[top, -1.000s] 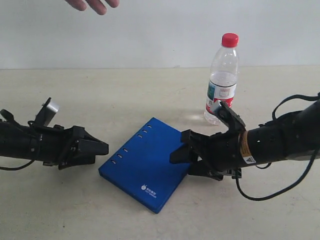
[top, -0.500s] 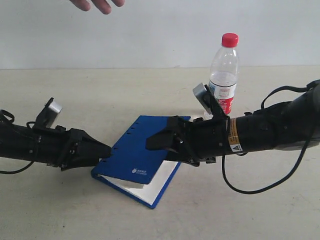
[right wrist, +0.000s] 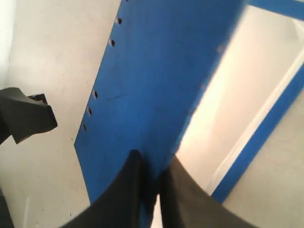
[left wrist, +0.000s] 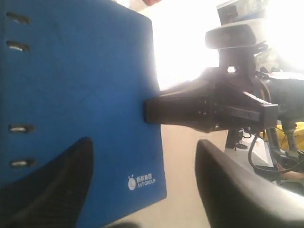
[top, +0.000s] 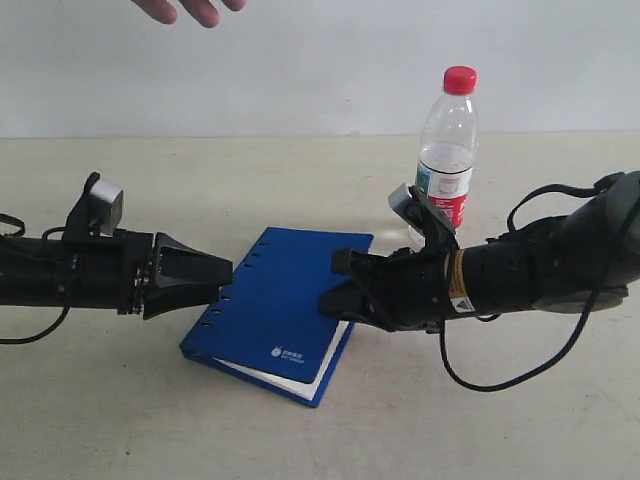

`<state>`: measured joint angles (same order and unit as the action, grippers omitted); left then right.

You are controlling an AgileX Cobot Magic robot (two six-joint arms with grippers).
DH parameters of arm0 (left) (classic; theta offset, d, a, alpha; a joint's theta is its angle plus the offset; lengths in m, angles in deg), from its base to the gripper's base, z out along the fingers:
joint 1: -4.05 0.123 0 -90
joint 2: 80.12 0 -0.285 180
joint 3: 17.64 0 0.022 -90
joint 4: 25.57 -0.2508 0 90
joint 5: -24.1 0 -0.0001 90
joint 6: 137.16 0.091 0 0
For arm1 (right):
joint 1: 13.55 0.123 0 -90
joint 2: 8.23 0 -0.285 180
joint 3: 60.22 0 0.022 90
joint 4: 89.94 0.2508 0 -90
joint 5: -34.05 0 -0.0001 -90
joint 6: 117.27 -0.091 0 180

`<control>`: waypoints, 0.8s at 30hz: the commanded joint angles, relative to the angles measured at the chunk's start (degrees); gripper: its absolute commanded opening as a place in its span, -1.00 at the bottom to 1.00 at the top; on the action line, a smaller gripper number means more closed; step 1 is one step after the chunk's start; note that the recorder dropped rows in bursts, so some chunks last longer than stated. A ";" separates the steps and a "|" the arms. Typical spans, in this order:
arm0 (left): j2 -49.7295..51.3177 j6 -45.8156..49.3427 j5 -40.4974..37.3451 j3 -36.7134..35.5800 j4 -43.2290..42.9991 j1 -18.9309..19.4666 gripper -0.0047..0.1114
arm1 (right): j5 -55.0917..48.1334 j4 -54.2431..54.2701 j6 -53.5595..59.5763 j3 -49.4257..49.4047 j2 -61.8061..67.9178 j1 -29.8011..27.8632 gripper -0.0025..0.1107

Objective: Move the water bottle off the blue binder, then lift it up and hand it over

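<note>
Standing upright toward the far right part of the counter [top: 120, 400], the water bottle [top: 446, 160] is off the blue binder [top: 275, 320] and apart from it, red cap on; its base is hidden behind the right arm. That step looks done, so the lift and handover remain.

The binder lies near the middle of the counter, spine edge toward the left edge. The right gripper [top: 340, 285] is clenched on the binder's free edge, which is why the top board tilts up and pale pages [right wrist: 228, 95] show underneath. This pinch seems aimed at raising the binder, though I judge a grip on one board alone risks it swinging open.

The left gripper [top: 222, 277] is moving, raised, near the spine edge with its fingers spread wide, grasping nothing, probably on its way to grip the binder.

A person's hand [top: 190, 10] hangs above the far left edge, likely awaiting the handover.
</note>
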<state>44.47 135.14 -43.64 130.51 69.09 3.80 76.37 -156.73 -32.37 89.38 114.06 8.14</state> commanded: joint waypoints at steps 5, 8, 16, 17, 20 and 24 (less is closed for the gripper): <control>0.05 6.36 1.35 1.68 5.29 5.81 0.10 | 1.68 -8.71 8.13 0.09 0.00 0.17 -0.96; 0.05 11.03 4.19 1.79 4.01 6.91 0.10 | 5.50 -11.34 15.44 0.09 0.00 0.17 -0.96; 1.20 18.13 4.51 1.79 2.37 6.99 0.10 | 22.82 -10.80 22.35 0.09 -0.11 0.17 -0.96; 2.06 18.30 4.03 1.79 2.12 6.88 0.10 | 24.44 -10.85 22.67 0.09 -0.11 0.17 -0.96; 4.94 19.55 -2.22 1.79 2.12 6.88 0.10 | 24.86 -10.85 22.81 0.09 -0.11 0.17 -0.96; 7.49 20.39 -2.22 1.79 1.55 5.95 0.10 | 21.54 -11.50 22.59 0.09 -0.11 0.17 -0.96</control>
<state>50.87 154.55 -45.88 132.25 71.78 10.66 97.10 -166.38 -11.13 89.38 114.17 8.14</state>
